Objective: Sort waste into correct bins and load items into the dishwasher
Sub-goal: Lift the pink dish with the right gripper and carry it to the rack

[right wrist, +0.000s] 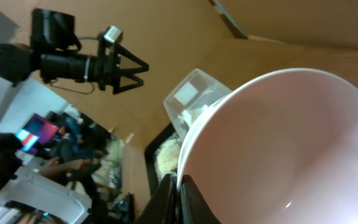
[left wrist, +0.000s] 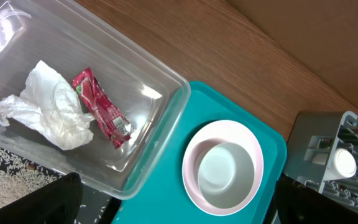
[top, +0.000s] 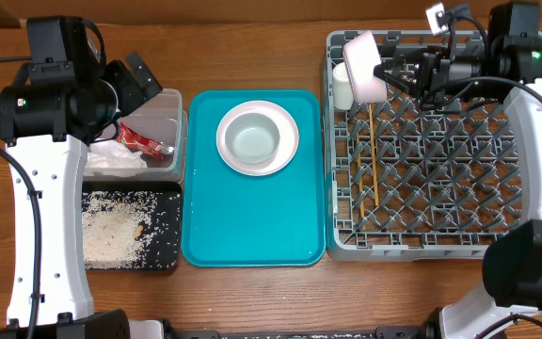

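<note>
Since your right gripper [top: 389, 72] is pinched tight on the pink bowl [top: 363, 64], tilted over the far-left corner of the rack [top: 422, 247] beside the white cup [top: 343, 88], ease it down between pegs [top: 412, 132] before letting go.

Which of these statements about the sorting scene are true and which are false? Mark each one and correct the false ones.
1. The red wrapper lies in the clear tub beside the white napkin. True.
2. The rice lies on the teal tray. False: it is in the black tray.
3. The right end effector is shut on the pink bowl over a corner of the dish rack. True.
4. The grey-green bowl stands in the dish rack. False: it sits on the plate on the teal tray.
5. The chopsticks lie in the dish rack. True.
</note>
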Robot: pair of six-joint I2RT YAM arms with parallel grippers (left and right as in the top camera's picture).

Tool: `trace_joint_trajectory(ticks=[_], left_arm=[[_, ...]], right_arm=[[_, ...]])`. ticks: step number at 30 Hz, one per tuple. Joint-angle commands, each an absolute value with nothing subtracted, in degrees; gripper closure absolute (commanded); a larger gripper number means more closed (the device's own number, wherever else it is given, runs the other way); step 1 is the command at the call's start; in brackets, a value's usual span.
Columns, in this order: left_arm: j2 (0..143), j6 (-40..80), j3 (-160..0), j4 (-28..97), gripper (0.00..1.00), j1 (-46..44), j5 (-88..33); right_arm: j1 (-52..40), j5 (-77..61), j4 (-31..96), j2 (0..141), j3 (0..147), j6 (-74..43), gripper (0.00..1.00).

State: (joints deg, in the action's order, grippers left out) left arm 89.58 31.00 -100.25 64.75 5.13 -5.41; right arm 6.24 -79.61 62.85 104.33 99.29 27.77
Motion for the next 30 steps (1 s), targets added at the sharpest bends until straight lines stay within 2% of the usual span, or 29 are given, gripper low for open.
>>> trace_joint_trajectory(ticks=[1, 7, 30], left_arm=[[88.82, 30.22, -101.34, 64.66, 0.00, 5.23, -5.82], [88.82, 30.22, -101.34, 64.66, 0.00, 5.23, -5.80], [88.82, 30.22, -101.34, 64.66, 0.00, 5.23, -5.82]], right_arm=[[5.82, -86.26, 60.45, 105.62, 96.23, 30.26, 0.96], [5.82, -86.70, 54.92, 108.64, 92.95, 30.04, 0.96], [6.37, -89.86, 54.54, 122.50, 92.95, 30.06, 0.96]])
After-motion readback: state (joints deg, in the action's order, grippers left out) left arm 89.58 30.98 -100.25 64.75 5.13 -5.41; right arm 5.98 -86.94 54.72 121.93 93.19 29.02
